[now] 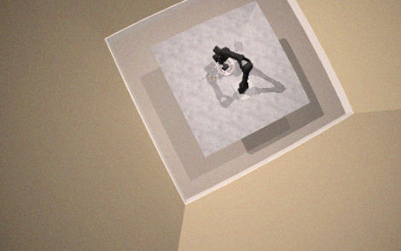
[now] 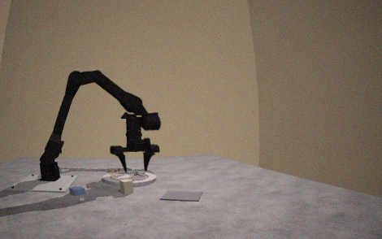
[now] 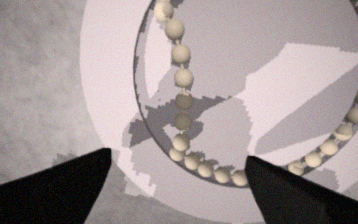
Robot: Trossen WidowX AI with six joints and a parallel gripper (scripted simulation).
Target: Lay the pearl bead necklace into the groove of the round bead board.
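Our gripper [image 3: 177, 172] hangs open, holding nothing; the necklace [image 3: 183, 102] lies straight below on the board [image 3: 105, 75], partly outside its groove.

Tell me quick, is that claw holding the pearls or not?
Claw: open, holding nothing; the pearl bead necklace lies loose on the round bead board below it.

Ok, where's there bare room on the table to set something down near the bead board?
Bare room: right of the gray flat tile, and in front of it. Crowded: around the round bead board, with the cream cube, blue block, arm base plate and open gripper above the necklace.
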